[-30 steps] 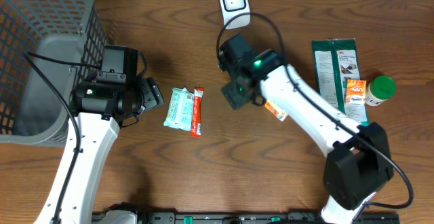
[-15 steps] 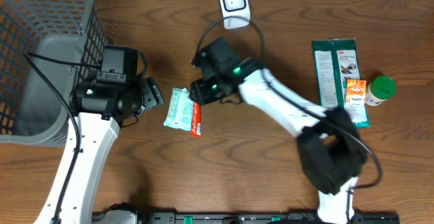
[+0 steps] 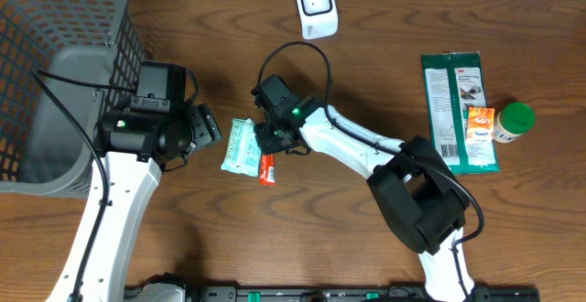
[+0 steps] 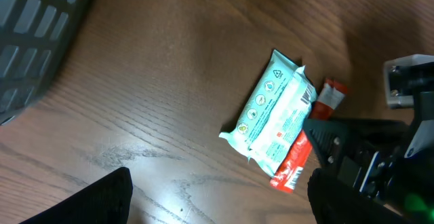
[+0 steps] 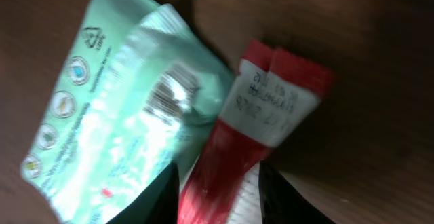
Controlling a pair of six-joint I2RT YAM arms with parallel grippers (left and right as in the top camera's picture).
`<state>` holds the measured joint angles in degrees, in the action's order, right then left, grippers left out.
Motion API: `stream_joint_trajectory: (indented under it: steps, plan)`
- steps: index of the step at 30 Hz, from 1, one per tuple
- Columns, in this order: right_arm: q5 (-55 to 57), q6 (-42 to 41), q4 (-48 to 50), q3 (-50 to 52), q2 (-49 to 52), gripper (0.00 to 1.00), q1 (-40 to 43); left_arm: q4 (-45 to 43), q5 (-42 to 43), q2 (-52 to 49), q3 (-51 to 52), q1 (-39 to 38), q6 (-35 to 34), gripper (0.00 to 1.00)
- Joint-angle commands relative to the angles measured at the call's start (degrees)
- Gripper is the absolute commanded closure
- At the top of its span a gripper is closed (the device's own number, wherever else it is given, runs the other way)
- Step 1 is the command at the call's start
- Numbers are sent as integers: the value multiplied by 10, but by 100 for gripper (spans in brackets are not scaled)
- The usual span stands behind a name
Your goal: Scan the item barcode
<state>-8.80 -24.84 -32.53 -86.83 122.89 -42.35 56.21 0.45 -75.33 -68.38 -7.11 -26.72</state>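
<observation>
The right gripper (image 5: pixel 218 198) has come over from beside the scanner (image 3: pixel 316 5) and now straddles the red sachet (image 5: pixel 234 149), its jaws narrowing though I cannot tell if they pinch yet, so the pickup for scanning seems to begin.

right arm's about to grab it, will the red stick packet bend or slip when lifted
Probably floppy: the red stick packet is thin and long with crimped ends, so it may sag. Its glossy film looks slippery. It looks light, and it lies against the pale green pack, which may shift.
</observation>
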Motion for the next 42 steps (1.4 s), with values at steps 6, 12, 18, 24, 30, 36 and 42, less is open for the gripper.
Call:
stream_joint_trajectory:
  steps: [6, 12, 18, 24, 30, 36, 42]
  plan:
    - [31, -4, -8, -2, -33, 71, 33, 1, -7, 1, -3, 3, 6, 16]
    - [69, 8, -32, -1, -33, 56, 38, 1, -7, 1, -3, 3, 6, 17]
    - [79, 48, -26, -1, -33, 13, 40, 1, -7, 1, -3, 3, 5, 17]
    - [81, 58, -28, -1, -33, 1, 37, 1, -7, 1, -3, 3, 6, 16]
    - [89, 79, -74, -9, -51, 41, 42, 1, -7, 1, -3, 3, 6, 17]
    - [113, 126, -140, -14, -158, 42, 61, 1, -7, 1, -3, 3, 6, 17]
    - [121, 268, -282, -14, -203, 38, 103, 1, -7, 1, -3, 3, 6, 16]
